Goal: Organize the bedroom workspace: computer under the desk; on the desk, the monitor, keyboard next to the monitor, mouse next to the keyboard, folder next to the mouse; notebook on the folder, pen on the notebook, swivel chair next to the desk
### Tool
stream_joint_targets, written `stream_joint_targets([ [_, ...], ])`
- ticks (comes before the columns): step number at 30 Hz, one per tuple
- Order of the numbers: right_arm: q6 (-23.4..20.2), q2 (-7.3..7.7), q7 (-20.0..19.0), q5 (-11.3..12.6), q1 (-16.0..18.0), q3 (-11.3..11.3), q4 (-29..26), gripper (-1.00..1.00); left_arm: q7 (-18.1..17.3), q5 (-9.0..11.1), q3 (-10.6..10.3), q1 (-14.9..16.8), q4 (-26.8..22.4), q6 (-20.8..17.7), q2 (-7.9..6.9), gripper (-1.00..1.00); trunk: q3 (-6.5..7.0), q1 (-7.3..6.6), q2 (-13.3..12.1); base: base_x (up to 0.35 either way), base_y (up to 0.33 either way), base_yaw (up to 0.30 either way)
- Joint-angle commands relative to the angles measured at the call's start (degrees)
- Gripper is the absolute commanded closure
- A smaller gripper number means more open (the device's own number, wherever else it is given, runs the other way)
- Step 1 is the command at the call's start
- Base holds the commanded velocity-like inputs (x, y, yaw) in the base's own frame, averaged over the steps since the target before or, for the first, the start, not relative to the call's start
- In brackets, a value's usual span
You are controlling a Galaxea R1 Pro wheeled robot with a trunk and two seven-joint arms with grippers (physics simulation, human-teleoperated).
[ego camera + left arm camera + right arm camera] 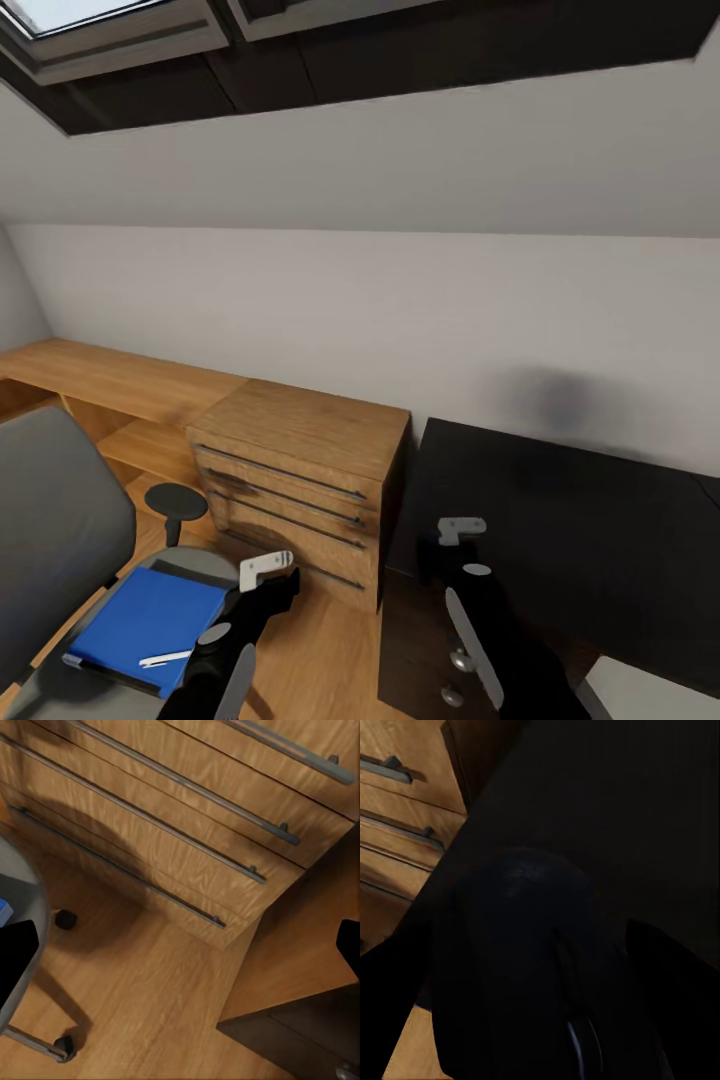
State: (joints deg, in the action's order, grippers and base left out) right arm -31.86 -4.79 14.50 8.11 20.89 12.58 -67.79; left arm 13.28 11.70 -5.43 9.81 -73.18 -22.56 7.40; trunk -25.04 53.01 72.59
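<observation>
**1. Swivel chair and its load.** The swivel chair is standing at the left, away from the worktop. The folder is being carried flat on the grey seat. It is presenting as a bright blue rectangle with a dark edge along its near side. The pen, a thin white stick, is lying on the folder near that edge. Both items are judged to be awaiting transfer to the worktop.

**2. Left gripper.** The left gripper is being held just beside the chair seat, above the wooden floor. In the left wrist view its fingers are being kept wide apart, with nothing between them. This position is judged to be a ready stance for the folder pickup.

**3. Chest of drawers.** The light-wood chest of drawers is standing between the chair and the desk. It is not a placement surface.

**4. Right gripper and mouse.** The right gripper is being held over the near left corner of the desk. In the right wrist view the mouse, a black rounded body with a scroll wheel, is being flanked on both sides by the fingers. It appears to be clamped by them. Whether the mouse is touching the glossy black worktop cannot be told. The position is judged to be a placement approach.
</observation>
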Motion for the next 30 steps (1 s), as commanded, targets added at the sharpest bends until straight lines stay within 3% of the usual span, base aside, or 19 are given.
stream_joint_targets([
  [1,-0.15,0.03,0.58,0.59,2.39,0.1,0.86,1.0,0.51,0.61,-0.09,0.03,-0.23,-0.2,-0.02,-1.0,-0.07,0.0,0.04,0.0,0.0,0.0],
  [2,-0.2,-0.02,0.59,0.63,9.23,0.08,6.71,1.0,0.51,0.6,-0.04,0.03,-0.48,-0.2,-0.09,-1.0,-0.07,0.0,0.04,0.0,0.0,0.0],
  [4,-0.13,-0.14,0.54,0.7,12.98,0.08,11.32,1.0,0.51,0.6,-0.03,0.03,-0.78,-0.2,-0.13,-1.0,-0.07,0.0,0.04,0.0,0.0,0.0],
  [5,0.5,-0.19,0.48,0.83,16.33,0.08,16.79,1.0,0.51,0.6,-0.02,0.03,-1.01,-0.2,-0.17,-1.0,-0.07,0.0,0.04,0.0,0.0,0.0],
  [7,4.36,-0.21,0.46,0.93,19.28,0.08,23.85,1.0,0.51,0.6,-0.03,0.03,-1.15,-0.2,-0.18,-1.0,-0.07,0.0,0.04,0.0,0.0,0.0],
  [9,7.96,-0.22,0.45,1.01,20.45,0.08,29.23,1.0,0.51,0.6,-0.02,0.03,-1.22,-0.2,-0.19,-1.0,-0.07,0.0,0.04,0.0,0.0,0.0],
  [14,13.72,-0.29,0.23,1.27,21.86,0.06,36.68,1.0,0.47,0.65,-0.03,-0.26,-1.98,-0.12,-0.19,-1.0,-0.07,0.0,0.04,0.0,0.0,0.0],
  [17,17.91,-0.29,-0.49,1.7,22.12,-0.06,41.51,1.0,0.43,0.68,-0.07,-2.51,-5.2,-0.05,-0.16,-1.0,-0.07,0.0,0.04,0.0,0.0,0.0],
  [22,21.26,-0.31,-1.49,2.72,22.16,0.07,45.17,1.0,0.43,0.69,-0.1,-3.14,-6.61,0.03,-0.06,-1.0,-0.07,0.0,0.04,0.0,0.0,0.0],
  [30,22.49,-0.53,-1.75,3.16,22.13,0.14,46.78,1.0,0.43,0.77,-0.11,-3.29,-7.09,0.03,0.06,-1.0,-0.07,0.0,0.04,0.0,0.0,0.0],
])
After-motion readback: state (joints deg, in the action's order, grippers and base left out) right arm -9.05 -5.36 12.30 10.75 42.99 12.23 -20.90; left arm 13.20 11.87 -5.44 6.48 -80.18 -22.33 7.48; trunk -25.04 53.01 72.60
